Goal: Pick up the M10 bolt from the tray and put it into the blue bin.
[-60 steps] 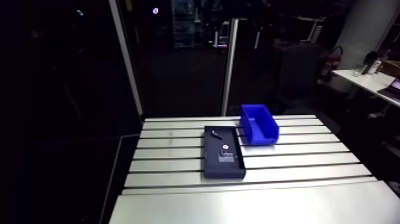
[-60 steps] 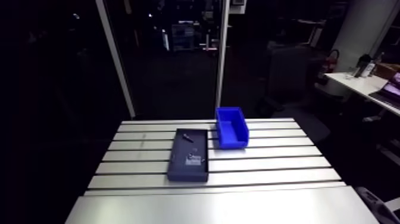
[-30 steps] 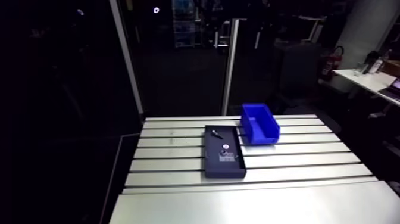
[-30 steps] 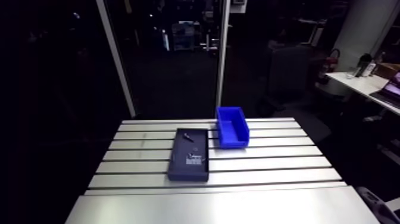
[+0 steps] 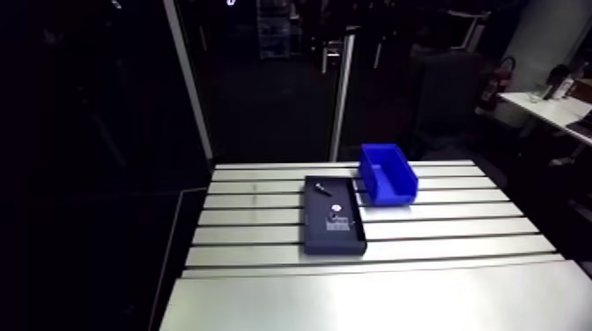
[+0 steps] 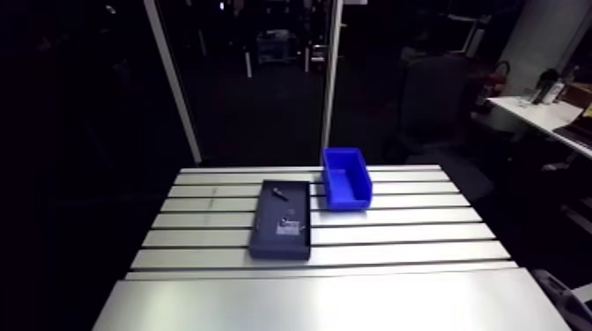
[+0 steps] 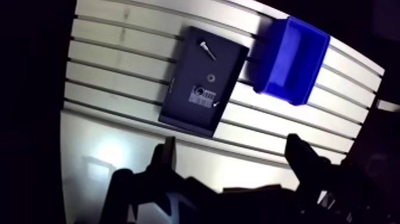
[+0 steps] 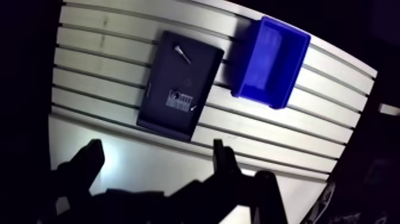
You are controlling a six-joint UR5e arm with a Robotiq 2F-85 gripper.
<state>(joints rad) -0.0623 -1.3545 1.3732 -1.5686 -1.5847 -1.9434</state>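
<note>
A dark flat tray point(image 7: 186, 113) lies on the slotted table. The M10 bolt point(image 7: 208, 49) rests at its far end, also seen as a small pale bolt point(image 5: 324, 187) in the arm view. A small round part point(image 7: 210, 76) and a white label point(image 7: 199, 95) sit nearer the tray's middle. The blue bin point(image 7: 290, 59) stands right beside the tray's far corner, and looks empty. My gripper point(image 7: 232, 158) hangs high above the table's near part, well short of the tray. It is open, with nothing between its dark fingers point(image 7: 168, 155).
The aluminium table point(image 5: 440, 229) has long slots running across it and a smooth plate along the near edge point(image 5: 370, 304). The tray point(image 5: 333, 242) and the bin point(image 5: 386, 174) sit at the middle and far side. A bright reflection marks the plate under the gripper.
The arm view has shifted a little, so the camera moved. The tray, bolt and bin lie where they were.
</note>
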